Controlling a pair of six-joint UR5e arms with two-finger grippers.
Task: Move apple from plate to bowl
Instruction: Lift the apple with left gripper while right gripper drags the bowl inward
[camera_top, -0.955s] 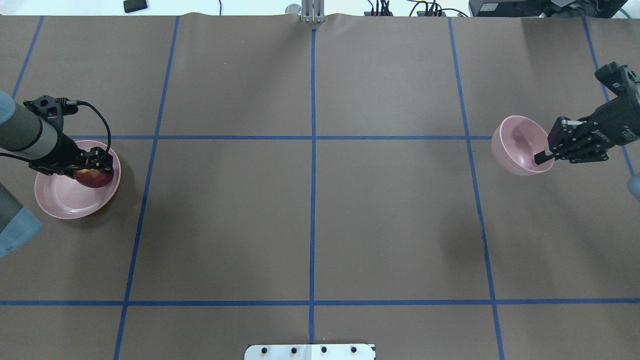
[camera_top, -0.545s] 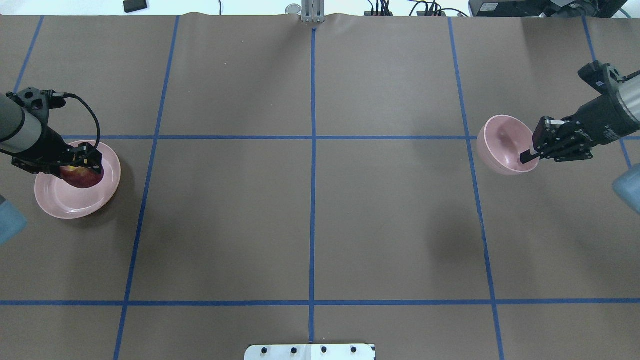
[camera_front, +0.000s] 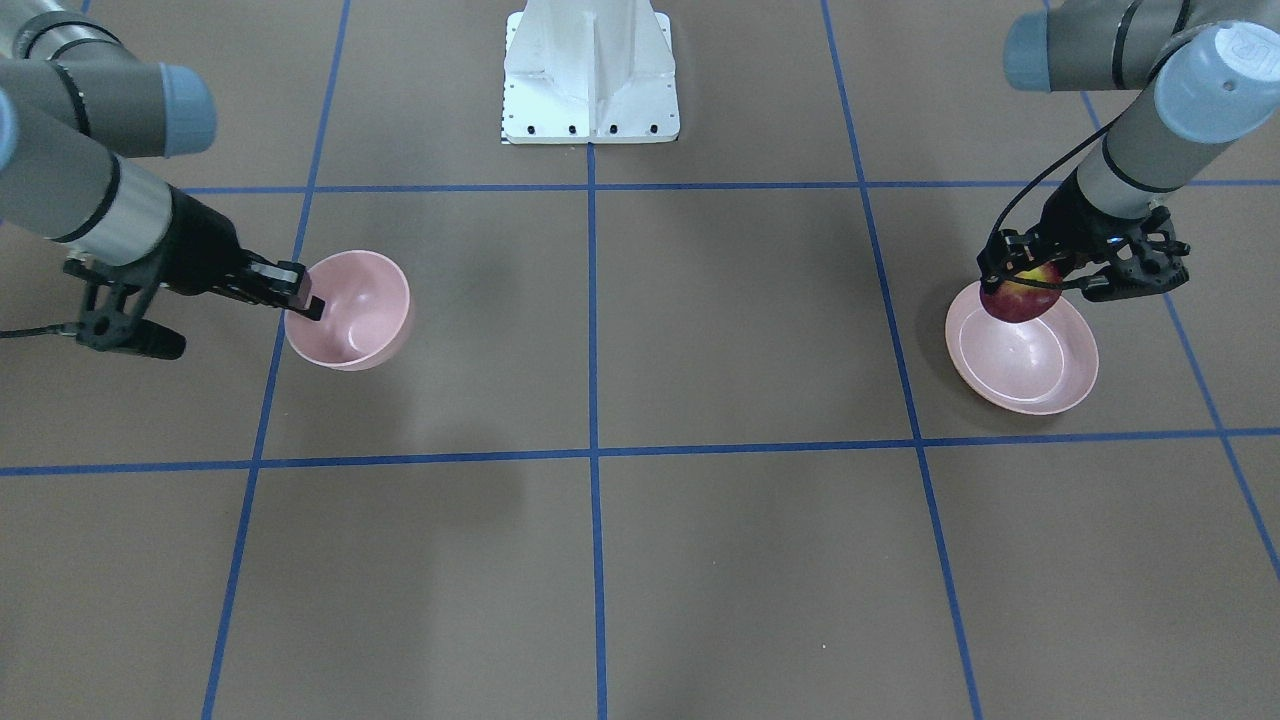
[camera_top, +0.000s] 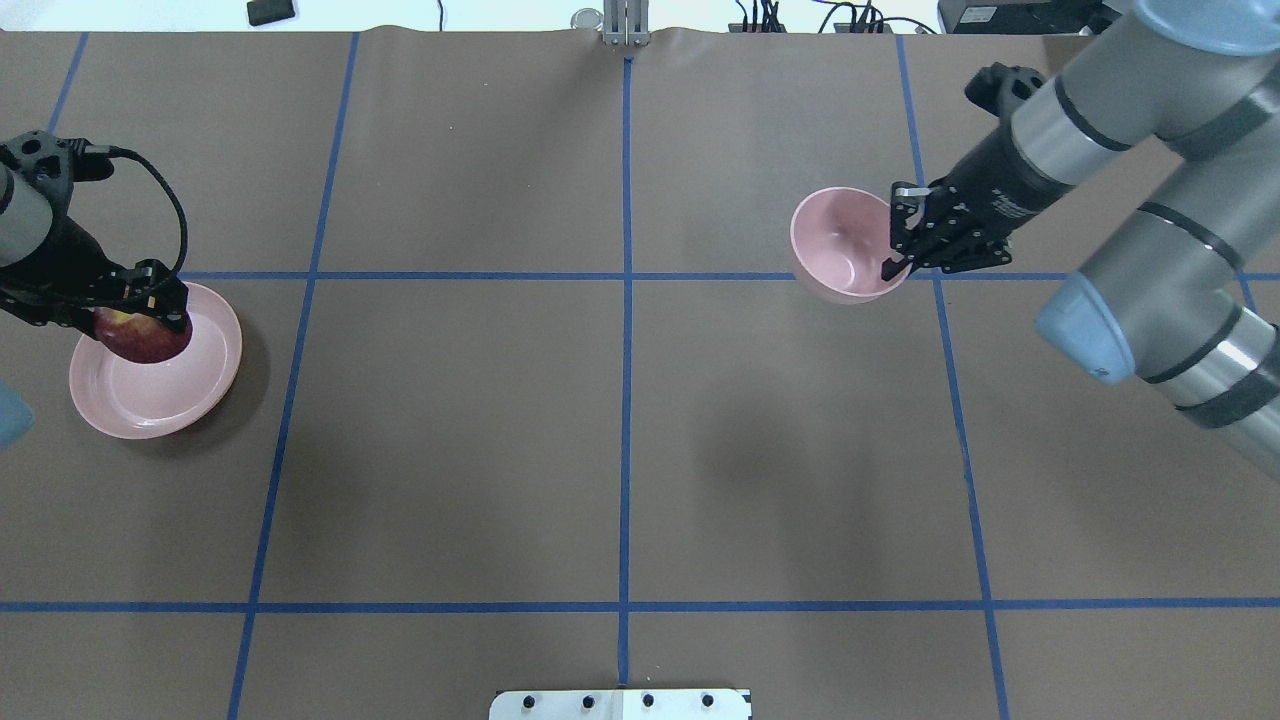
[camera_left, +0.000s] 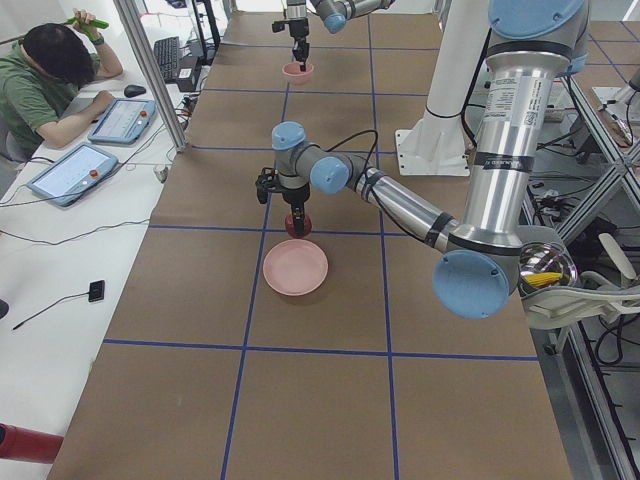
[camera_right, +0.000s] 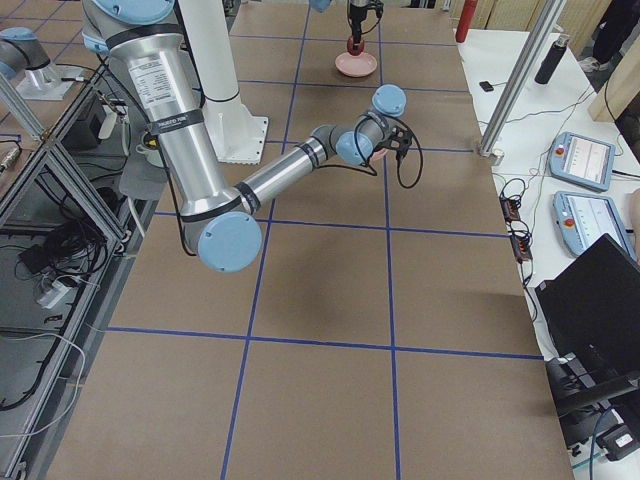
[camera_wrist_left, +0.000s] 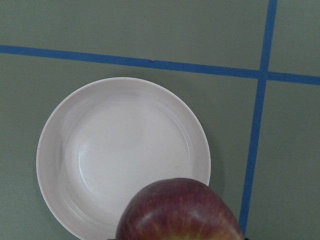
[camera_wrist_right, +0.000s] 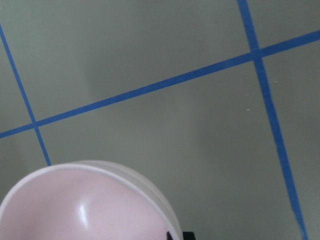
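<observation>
Overhead exterior: apple (camera_top: 140, 340) (aloft) over plate (camera_top: 150, 402)

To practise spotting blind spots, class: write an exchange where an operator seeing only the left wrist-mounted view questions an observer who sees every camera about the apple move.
Operator: The apple sits at my lower edge, over the plate. Is it gripped?
Observer: Yes, the left gripper is shut on it, and it hangs clear of the plate.
Operator: Where is the bowl?
Observer: Far across the table, beyond the centre line, its rim pinched by the right gripper; the bowl looks empty.
</observation>
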